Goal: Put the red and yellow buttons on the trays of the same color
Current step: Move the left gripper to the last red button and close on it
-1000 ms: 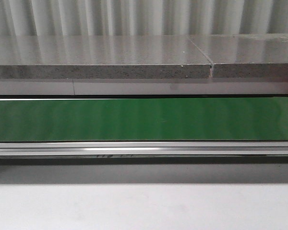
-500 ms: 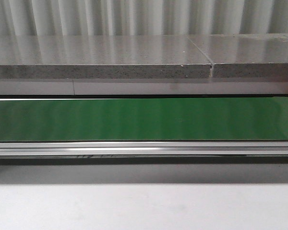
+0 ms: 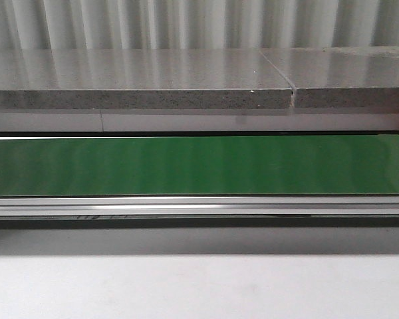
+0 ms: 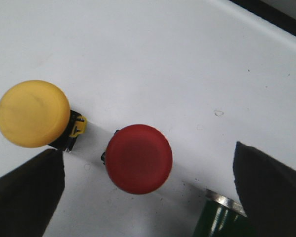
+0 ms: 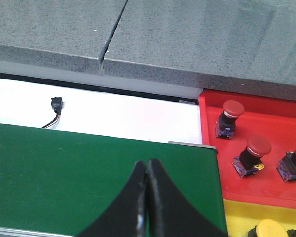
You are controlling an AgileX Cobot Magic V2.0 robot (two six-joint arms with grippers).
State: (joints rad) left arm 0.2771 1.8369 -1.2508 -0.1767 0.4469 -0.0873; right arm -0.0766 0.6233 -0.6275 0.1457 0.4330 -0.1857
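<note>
Here my left gripper (image 4: 148,197) hangs wide open over the white table (image 4: 153,59), its dark fingers (image 4: 27,197) flanking a red button (image 4: 139,158) and gripping nothing. A yellow button (image 4: 33,113) stands just beside the red one, apart from it, and the rim of a green cylinder (image 4: 222,217) shows near the other finger. Both buttons present broad, smooth mushroom caps over a narrower dark body. I judge them light and rigid, with caps likely slippery under my pads; the firmer hold should be on the squarish body beneath the cap, though that body is mostly hidden from above.

My right gripper (image 5: 147,197) is closed, fingertips pressed together and empty, above the green conveyor belt (image 5: 79,163). To the right of the belt's end lies the red tray (image 5: 212,163), holding three red buttons (image 5: 250,154) standing upright and apart from one another. Nearer than it, the yellow tray (image 5: 237,212) shows two yellow caps (image 5: 270,228) at the frame's edge; its further contents are cut off.

The front view shows the belt, bare, the grey stone ledge (image 3: 139,80) behind it, and white table before it; neither arm appears there. So I cannot place the loose buttons relative to the trays.
</note>
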